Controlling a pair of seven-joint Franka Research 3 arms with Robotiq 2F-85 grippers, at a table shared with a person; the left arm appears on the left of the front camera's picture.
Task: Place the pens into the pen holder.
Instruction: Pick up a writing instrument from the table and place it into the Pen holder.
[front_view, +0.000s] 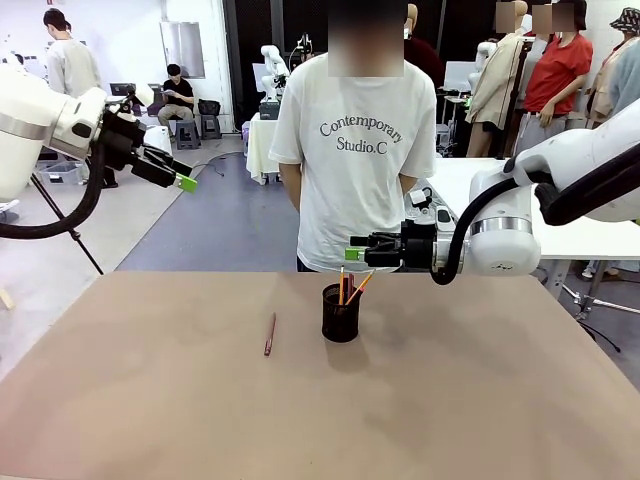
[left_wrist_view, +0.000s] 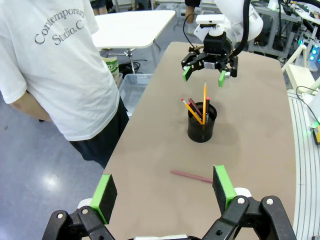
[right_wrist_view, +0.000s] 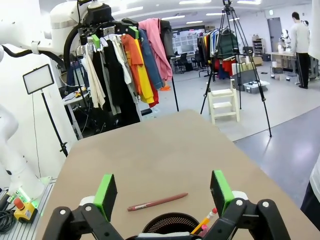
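1. Pen holder (front_view: 340, 315): black mesh cup, upright on the worktop (front_view: 150, 400), near the middle and toward the far edge. It also shows in the left wrist view (left_wrist_view: 202, 124) and at the bottom edge of the right wrist view (right_wrist_view: 170, 222).

2. Pens in the holder: several stand inside and rise above the rim. A yellow-orange pencil (left_wrist_view: 204, 97) stands nearly upright. A red pen (left_wrist_view: 207, 105) is just beside it, and another yellow-orange stick leans toward the person's side.

3. Dark-red pen (front_view: 269, 334): lies flat on the worktop to the robot's left of the holder, near it but not touching. Both wrist views (left_wrist_view: 191, 176) (right_wrist_view: 157, 201) confirm this.

4. Right hand (front_view: 352, 247): hangs just above the pen tips and slightly behind the holder. The left wrist view (left_wrist_view: 204, 75) shows its jaws spread wide with nothing between them. Its own view (right_wrist_view: 163, 191) shows the same gap.

5. Left hand (front_view: 185, 180): raised well clear of the worktop on the robot's left side. Its jaws are wide apart and empty (left_wrist_view: 165, 190).

6. Person in a white T-shirt (front_view: 355, 150): stands at the far edge of the worktop, directly behind the holder.
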